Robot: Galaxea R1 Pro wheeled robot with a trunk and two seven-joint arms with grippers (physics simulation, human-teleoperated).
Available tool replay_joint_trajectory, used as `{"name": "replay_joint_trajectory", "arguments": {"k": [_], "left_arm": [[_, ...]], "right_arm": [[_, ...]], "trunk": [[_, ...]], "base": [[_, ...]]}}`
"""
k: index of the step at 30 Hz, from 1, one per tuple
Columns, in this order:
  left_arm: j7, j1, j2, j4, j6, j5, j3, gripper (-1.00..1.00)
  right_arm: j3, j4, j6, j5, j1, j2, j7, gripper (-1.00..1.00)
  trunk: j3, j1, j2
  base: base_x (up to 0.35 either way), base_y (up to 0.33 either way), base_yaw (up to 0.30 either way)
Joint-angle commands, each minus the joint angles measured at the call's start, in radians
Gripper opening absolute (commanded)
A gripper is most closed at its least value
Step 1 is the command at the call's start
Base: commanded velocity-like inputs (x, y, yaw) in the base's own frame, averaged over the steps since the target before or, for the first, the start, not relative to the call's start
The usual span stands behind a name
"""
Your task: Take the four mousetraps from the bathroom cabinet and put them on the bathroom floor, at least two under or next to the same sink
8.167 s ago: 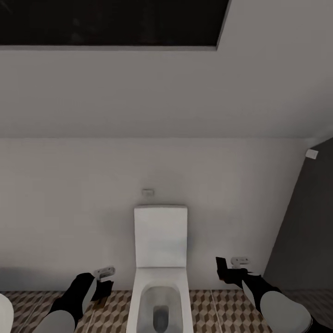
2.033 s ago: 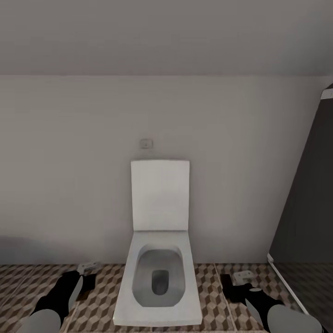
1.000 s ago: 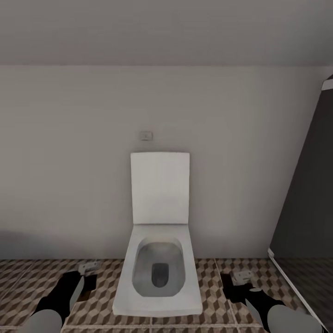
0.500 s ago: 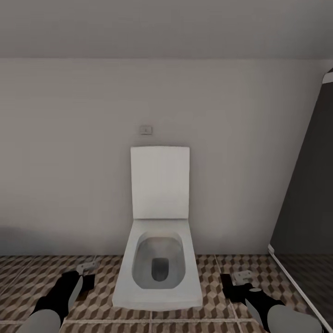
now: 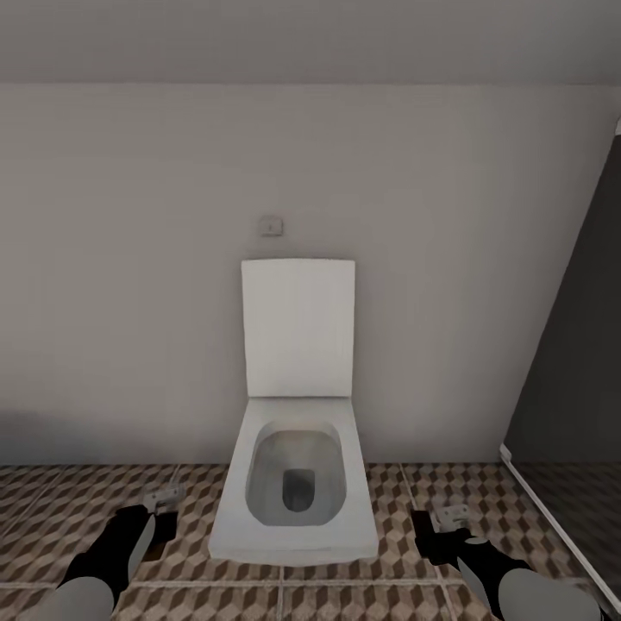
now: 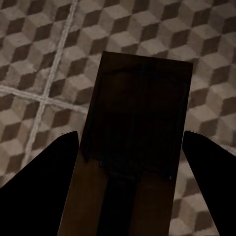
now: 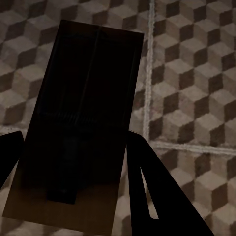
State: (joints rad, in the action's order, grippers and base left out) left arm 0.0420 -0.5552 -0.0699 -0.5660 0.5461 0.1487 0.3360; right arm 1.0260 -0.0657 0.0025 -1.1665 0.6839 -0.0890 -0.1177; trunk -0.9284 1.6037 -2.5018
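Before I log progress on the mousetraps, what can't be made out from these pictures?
- Head view: what the left pincer and right pincer carry, too small and dark.
- Left wrist view: the mousetrap near end, cut by the frame edge; metal parts lost in shadow.
- Right wrist view: the mousetrap detail, too dark.
- Head view: dark shower panel, cut by the frame edge.

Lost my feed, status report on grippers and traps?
Left gripper shut on a mousetrap. Right gripper shut on another mousetrap. Both above bathroom floor. Toilet dead ahead.
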Motion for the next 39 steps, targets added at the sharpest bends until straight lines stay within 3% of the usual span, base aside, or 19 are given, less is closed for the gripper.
{"name": "replay_joint_trajectory", "arguments": {"k": [1,25,39], "left_arm": [[0.001,0.0,0.001,0.0,0.0,0.0,0.0,-1.0],[0.001,0.0,-0.006,-0.004,-0.012,-0.006,0.001,-1.0],[0.001,0.0,0.003,-0.005,-0.021,-0.006,0.002,-1.0]], "right_arm": [[0.0,0.0,0.001,0.004,0.0,0.0,-0.003,-1.0],[0.0,0.0,0.001,0.004,-0.001,0.0,-0.003,-1.0],[0.002,0.0,-0.002,0.004,0.0,0.0,-0.003,-1.0]], "trunk": [[-0.004,0.0,0.0],[-0.097,0.011,-0.006],[-0.151,0.017,-0.009]], "base": [[0.0,0.0,0.0],[0.0,0.0,0.0],[0.0,0.0,0.0]]}}
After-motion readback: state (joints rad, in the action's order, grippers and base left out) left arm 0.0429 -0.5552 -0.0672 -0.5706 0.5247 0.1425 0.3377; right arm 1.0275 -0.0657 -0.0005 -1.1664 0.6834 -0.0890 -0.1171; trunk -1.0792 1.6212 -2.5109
